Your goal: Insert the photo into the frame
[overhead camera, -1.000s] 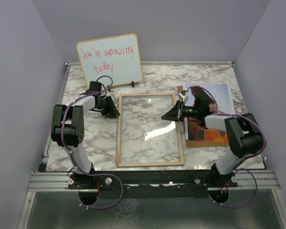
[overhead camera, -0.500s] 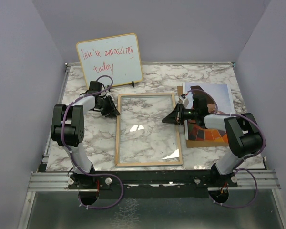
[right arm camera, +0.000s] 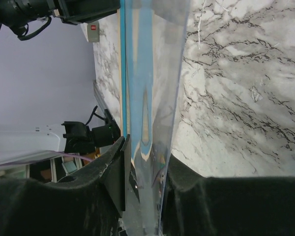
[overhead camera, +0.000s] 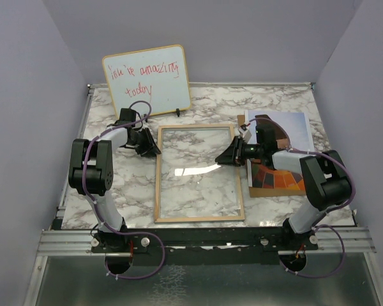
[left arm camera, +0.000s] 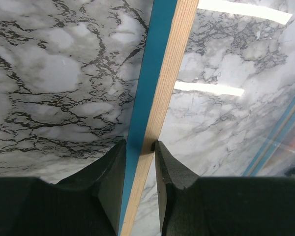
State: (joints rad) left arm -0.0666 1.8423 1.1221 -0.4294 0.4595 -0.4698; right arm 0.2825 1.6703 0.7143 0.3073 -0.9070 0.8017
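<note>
Clamps left tool (left arm camera: 140, 143) on the left rail of the frame (overhead camera: 198, 218), likely to steady it on the bench (overhead camera: 115, 185), straddles the clear sheet's edge with right tool (overhead camera: 222, 158), cannot tell whether gripping, leaves photo (overhead camera: 292, 127) just beside.

whiteboard (overhead camera: 147, 80) propped upright at back, red handwritten txt, reads approx "you're amazing today", 1st word unclear

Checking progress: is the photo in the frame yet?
Out: the photo lies beside the frame, whose pane shows only table beneath.
</note>
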